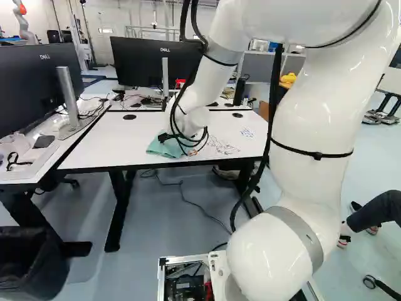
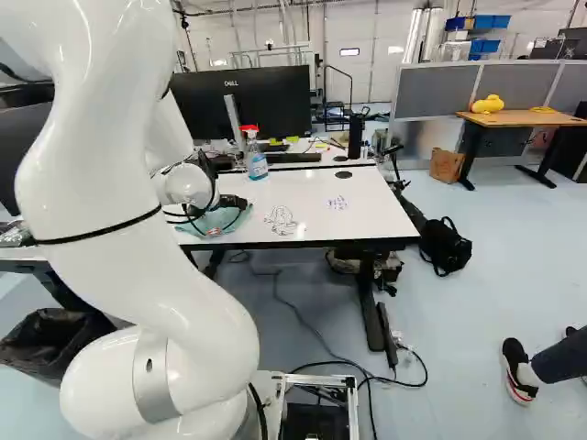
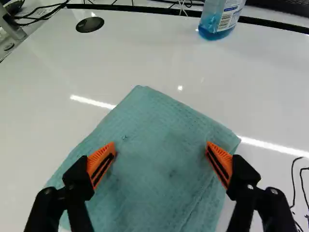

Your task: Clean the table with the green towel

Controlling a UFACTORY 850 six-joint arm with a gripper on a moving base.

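While hand (image 1: pixel 190 151) gapes, textured green towel (image 3: pixel 157 159) lies on glossy table (image 3: pixel 145 58)

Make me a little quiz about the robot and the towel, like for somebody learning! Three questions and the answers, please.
1. True or false: the gripper has its fingers spread apart over the towel.
2. What colour is the liquid in the spray bottle?
a) red
b) blue
c) yellow
3. Fill in: in the right base view, the black squiggly drawing on the table is to the ____ of the towel.

Key: 1 true; 2 b; 3 right
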